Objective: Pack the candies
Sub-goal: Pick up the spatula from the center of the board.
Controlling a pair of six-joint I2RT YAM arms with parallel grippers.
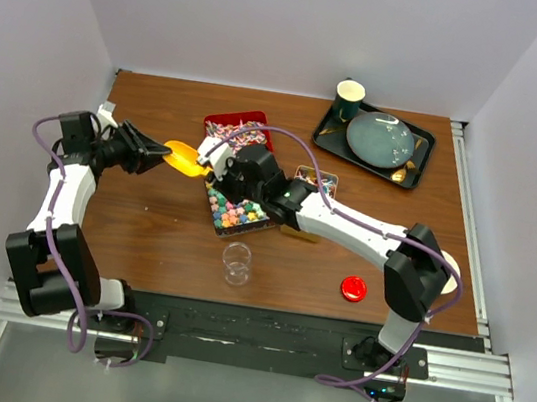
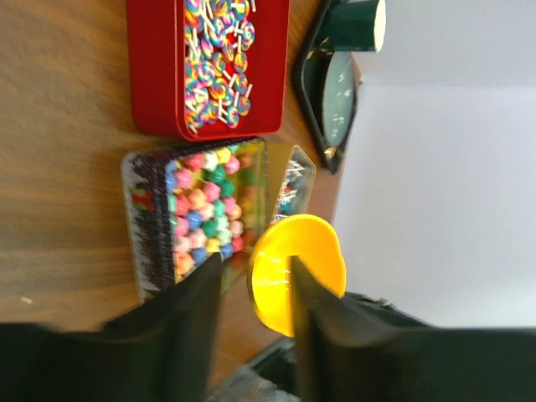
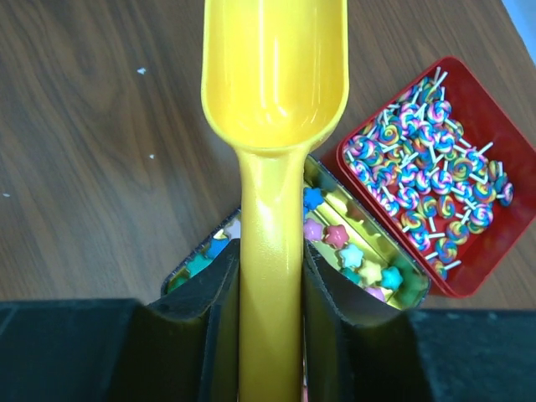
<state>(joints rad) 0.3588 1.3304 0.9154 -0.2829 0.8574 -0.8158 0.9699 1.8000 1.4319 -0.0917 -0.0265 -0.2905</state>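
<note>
While lollipops [image 2: 218,67] fill red tray [image 2: 155,71] — stars [image 2: 205,209] fill tin [image 2: 144,230].

The right arm [image 1: 346,225] hides most of the small tin [image 1: 336,181], its candies [image 1: 314,179] too tiny to tell; the scoop handle [image 3: 270,335] is cropped

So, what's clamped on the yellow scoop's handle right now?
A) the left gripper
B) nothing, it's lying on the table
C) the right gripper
C: in the right wrist view, the right gripper has a finger pressed against each side of the yellow scoop handle.
</note>
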